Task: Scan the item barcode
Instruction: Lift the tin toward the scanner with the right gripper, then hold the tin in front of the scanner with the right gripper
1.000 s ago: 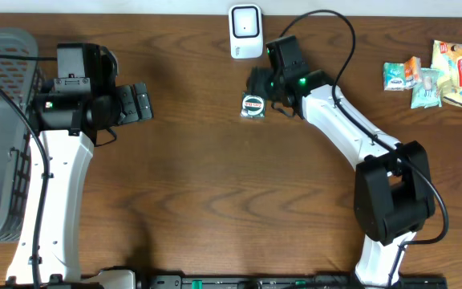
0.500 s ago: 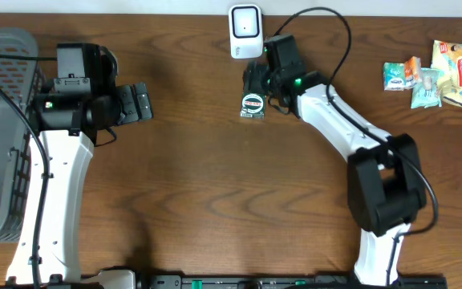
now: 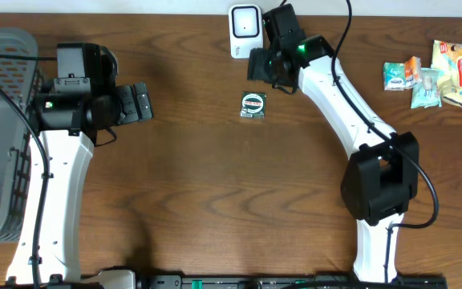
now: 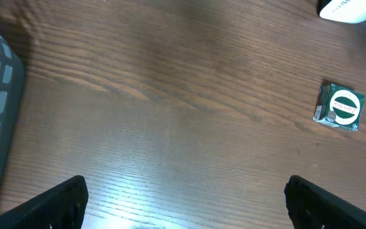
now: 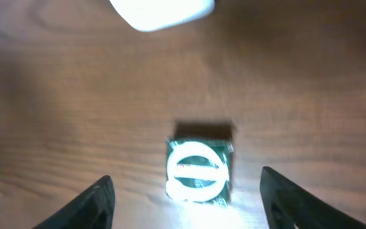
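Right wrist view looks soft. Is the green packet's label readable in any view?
Right wrist: blurred throughout, label on the green packet blown out white, unreadable. Left wrist: sharper, packet small near the right edge, text illegible, sheen on the table at the bottom. Overhead: crisp, evenly lit, label too small to read.

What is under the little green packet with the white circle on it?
Only the brown wooden table: the green packet lies flat on it, touching nothing else. Its bottom face is covered, so any barcode there cannot be seen.
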